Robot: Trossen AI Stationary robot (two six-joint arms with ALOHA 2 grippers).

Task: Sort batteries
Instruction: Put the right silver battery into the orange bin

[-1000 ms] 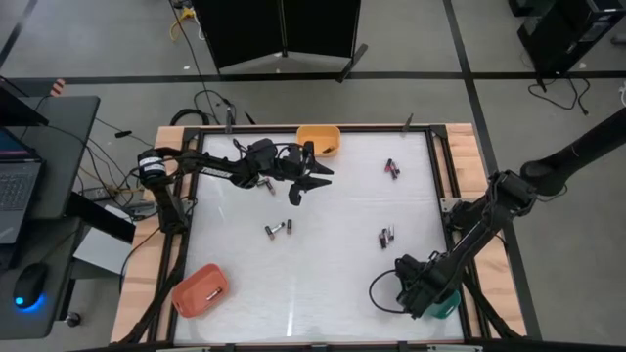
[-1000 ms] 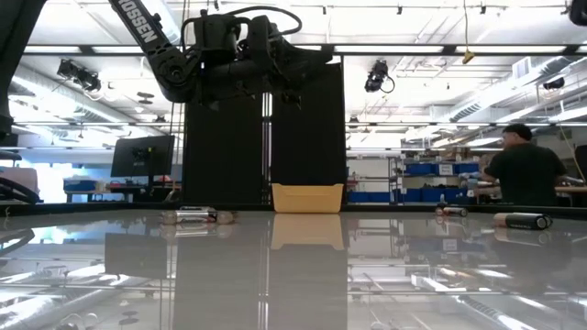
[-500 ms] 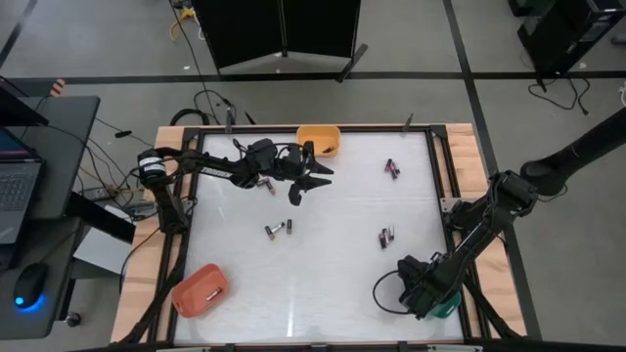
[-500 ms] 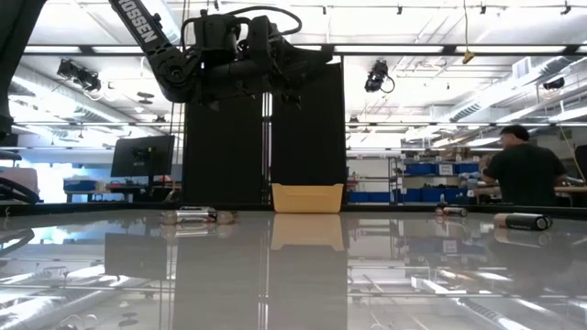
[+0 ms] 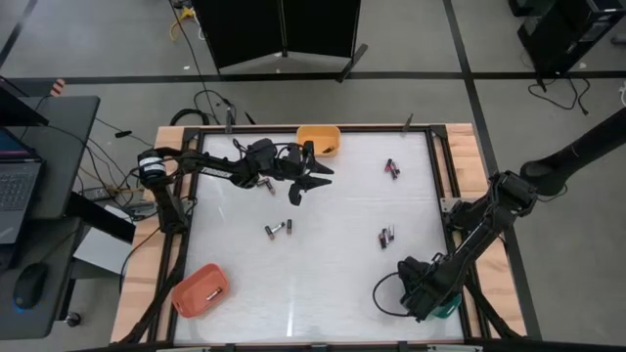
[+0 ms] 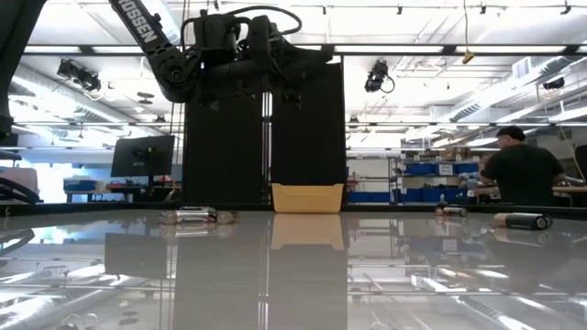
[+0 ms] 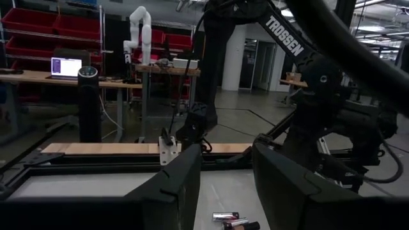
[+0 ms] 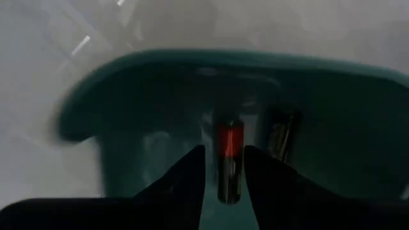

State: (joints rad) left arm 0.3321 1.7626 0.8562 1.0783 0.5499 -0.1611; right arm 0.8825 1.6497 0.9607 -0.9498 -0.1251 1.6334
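**Right gripper over the teal bin, batteries scattered on the bench**

Down at five o'clock on the bench (image 5: 323,284), the right gripper (image 5: 430,291) hangs directly over the teal bin (image 5: 448,309), which peeks out just beneath it at the bench's edge. From the wrist camera, its two dark fingers (image 8: 185,176) stand apart with a gap between them, nothing clamped. Through that gap a battery (image 8: 229,160) with a red band lies inside the teal bin (image 8: 128,96), and a second dark cell (image 8: 281,134) rests just beside it.

Up at eleven o'clock, the left gripper (image 5: 305,182) hovers above the bench, close to the yellow bin (image 5: 319,139) at twelve o'clock. Its fingers (image 7: 172,185) are spread, holding nothing; three batteries (image 7: 231,221) show on the surface between them in the wrist view.

On the open bench: three cells (image 5: 278,230) lie near the centre, toward nine o'clock. Another three sit at three o'clock of centre. Three more rest near one o'clock. Two small cells lie just beside the left arm.

The orange bin (image 5: 201,290) sits at seven o'clock, with something small inside that I cannot make out.

From table height, the yellow bin (image 6: 307,197) stands at the far edge, with cells (image 6: 523,220) lying off to the right.
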